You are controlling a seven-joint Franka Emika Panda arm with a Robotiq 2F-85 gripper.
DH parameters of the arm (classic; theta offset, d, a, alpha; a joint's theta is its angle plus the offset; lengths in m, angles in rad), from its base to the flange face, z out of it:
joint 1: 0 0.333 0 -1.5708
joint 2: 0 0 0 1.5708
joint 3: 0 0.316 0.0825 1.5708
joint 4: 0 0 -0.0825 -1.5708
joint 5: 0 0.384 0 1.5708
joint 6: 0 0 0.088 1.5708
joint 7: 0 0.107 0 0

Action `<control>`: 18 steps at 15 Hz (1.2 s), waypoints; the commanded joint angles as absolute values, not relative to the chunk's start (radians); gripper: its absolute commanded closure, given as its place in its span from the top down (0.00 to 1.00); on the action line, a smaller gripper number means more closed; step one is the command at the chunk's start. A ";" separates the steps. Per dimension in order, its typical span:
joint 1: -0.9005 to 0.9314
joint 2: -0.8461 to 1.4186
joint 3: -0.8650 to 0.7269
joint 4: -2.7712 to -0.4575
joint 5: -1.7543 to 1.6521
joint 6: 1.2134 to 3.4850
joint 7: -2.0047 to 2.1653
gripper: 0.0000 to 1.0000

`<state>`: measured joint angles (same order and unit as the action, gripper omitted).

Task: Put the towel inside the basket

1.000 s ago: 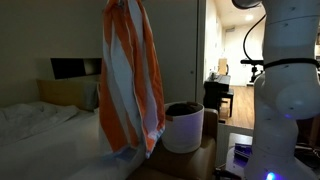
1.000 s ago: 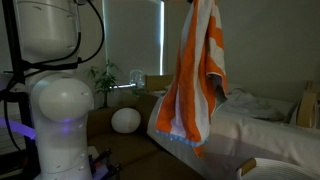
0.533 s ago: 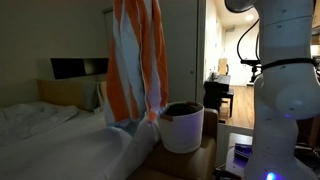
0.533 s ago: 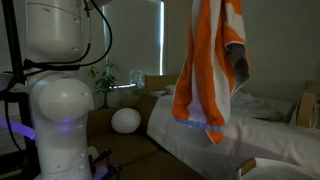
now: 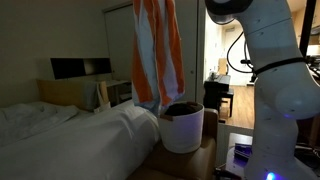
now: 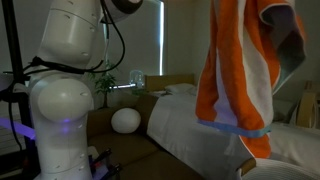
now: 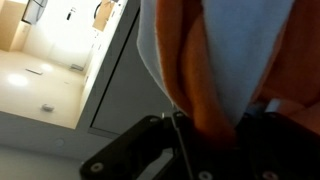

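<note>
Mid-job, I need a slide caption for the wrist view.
Wrist view: the end effector grips the orange-and-white striped towel, whose cloth fills the frame's right side.

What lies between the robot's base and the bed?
A round white ball on the brown sofa, shown in an exterior view, between the base and the bed.

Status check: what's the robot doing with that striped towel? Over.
Jaws shut on towel, hanging high. Lower end near basket rim, not inside. Nothing seen blocking.
</note>
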<state>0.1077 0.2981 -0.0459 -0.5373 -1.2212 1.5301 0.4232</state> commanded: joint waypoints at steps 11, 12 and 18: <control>-0.047 0.427 -0.275 -0.357 -1.197 1.521 0.489 0.11; -0.065 0.429 -0.282 -0.358 -1.192 1.521 0.497 0.11; -0.160 0.441 -0.307 -0.358 -1.142 1.528 0.533 0.11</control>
<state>-0.1227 0.4448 -0.2863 -0.3581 -1.1672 1.4968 0.5019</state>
